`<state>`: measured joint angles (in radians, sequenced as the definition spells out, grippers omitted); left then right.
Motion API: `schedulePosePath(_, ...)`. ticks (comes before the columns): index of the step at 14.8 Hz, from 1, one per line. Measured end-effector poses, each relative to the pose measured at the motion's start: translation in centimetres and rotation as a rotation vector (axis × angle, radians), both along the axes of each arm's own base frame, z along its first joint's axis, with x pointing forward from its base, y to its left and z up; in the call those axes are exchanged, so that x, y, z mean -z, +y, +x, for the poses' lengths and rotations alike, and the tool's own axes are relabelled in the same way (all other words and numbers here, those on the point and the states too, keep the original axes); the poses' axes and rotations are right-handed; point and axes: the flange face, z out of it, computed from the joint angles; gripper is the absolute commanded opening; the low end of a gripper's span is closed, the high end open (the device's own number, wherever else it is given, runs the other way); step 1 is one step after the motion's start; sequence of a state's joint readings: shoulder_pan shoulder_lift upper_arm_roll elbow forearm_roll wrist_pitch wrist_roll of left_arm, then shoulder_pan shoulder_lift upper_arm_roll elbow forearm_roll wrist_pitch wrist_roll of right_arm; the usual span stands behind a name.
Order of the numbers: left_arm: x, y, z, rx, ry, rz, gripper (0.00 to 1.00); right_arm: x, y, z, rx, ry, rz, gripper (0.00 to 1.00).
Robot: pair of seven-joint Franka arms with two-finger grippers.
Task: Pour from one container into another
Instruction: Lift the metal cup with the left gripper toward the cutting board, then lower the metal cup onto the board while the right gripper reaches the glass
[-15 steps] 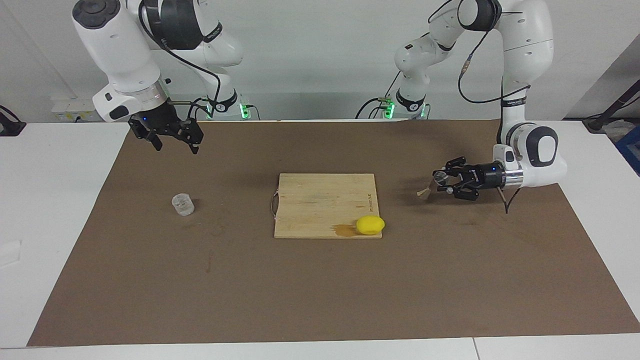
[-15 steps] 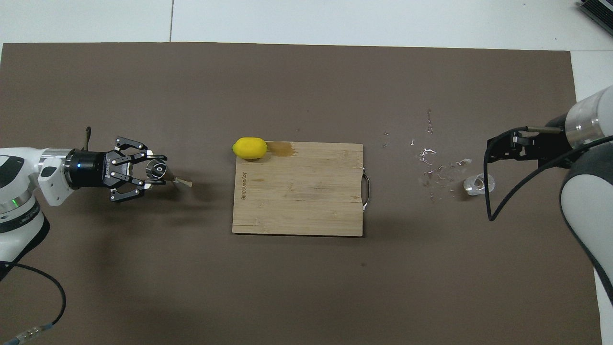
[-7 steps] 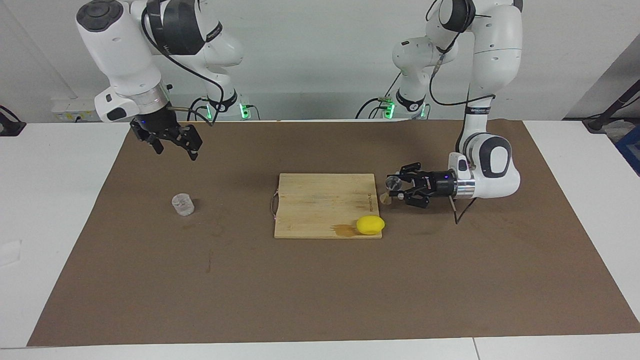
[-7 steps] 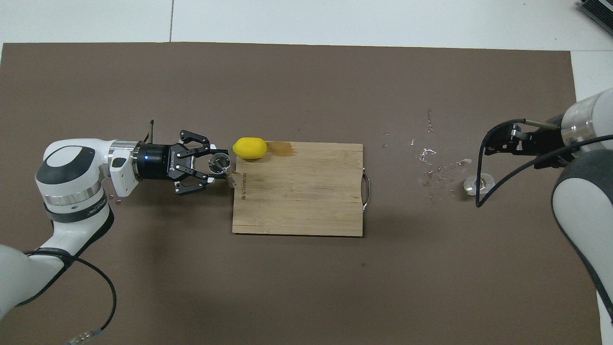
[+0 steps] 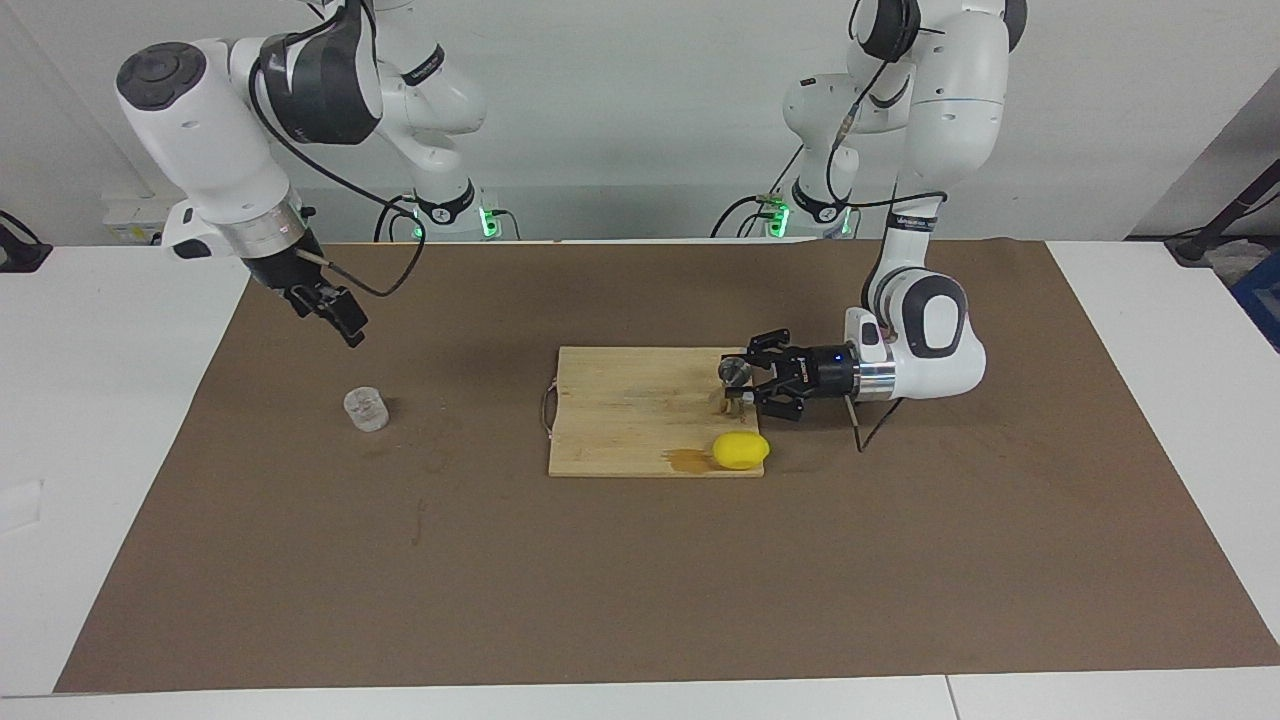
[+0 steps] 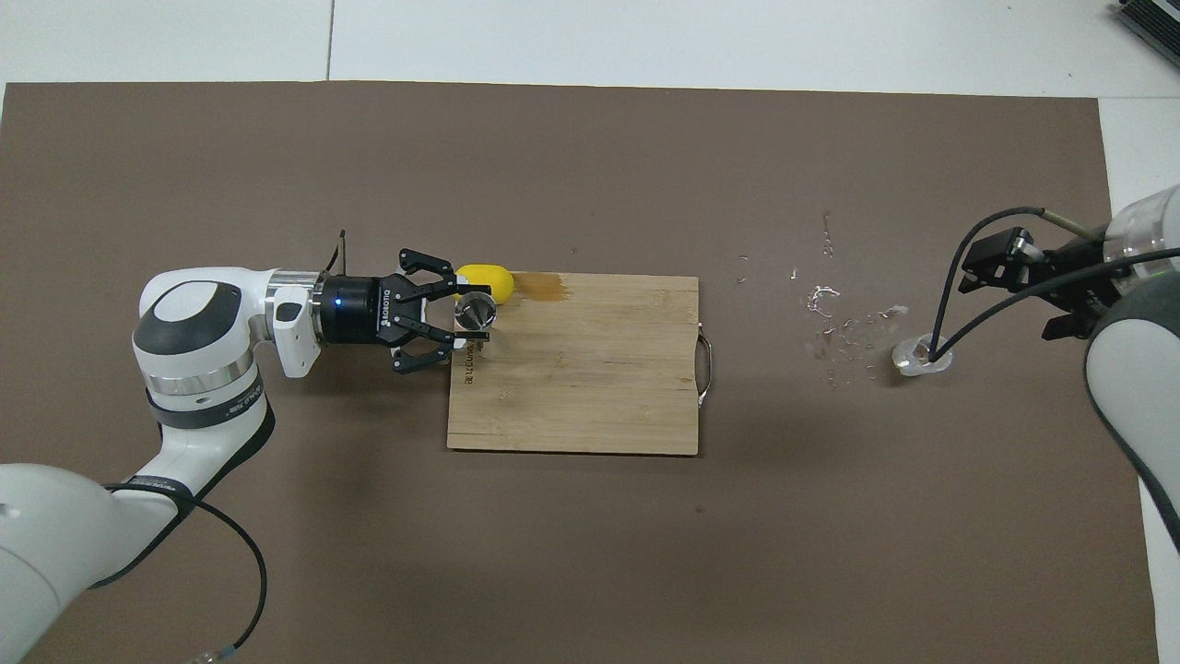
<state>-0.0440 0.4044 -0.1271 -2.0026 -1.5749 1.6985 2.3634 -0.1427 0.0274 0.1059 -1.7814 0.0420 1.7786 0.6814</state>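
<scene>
- The steel jigger is pinched upright in the left pincer, which is held level over the edge of the wooden cutting board at the left arm's end; the open top cone is seen from above.
- A yellow lemon is seen lying at the board's corner, farther from the robots than the jigger, beside a wet stain on the wood.
- The board is laid on a brown mat that covers the middle of the white desk.
- The clear glass tumbler is left standing upright on the mat toward the right arm's end, well apart from the board.
- Small glints of spilled liquid are scattered on the mat between the tumbler and the board.
- The right pincer is held in the air above the mat, near the tumbler but clear of it; it is spread wide open.
</scene>
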Motion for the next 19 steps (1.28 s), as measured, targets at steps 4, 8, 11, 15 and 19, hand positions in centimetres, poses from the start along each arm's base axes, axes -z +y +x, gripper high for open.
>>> schedulePosePath(4,0.0,-4.2,-0.7,-0.028,0.01,-0.007,0.53,4.9,-4.0,1.4,0.233,0.078,0.099,0.98)
schedulePosePath(8,0.2,-9.5,-1.8,-0.11,-0.034,-0.008,0.53,8.7,-7.6,2.6,0.477,0.109,0.223,1.0)
schedulePosePath(11,0.4,-12.7,-2.9,-0.176,-0.123,-0.014,0.53,10.0,-9.5,2.9,0.631,0.124,0.295,1.0)
schedulePosePath(15,1.2,-15.2,-4.6,-0.2,-0.185,0.016,0.51,12.3,-11.4,2.5,0.743,0.142,0.316,1.0)
schedulePosePath(19,1.7,-14.7,-4.5,-0.215,-0.21,0.036,0.51,15.6,-12.3,1.3,0.804,0.175,0.348,1.0)
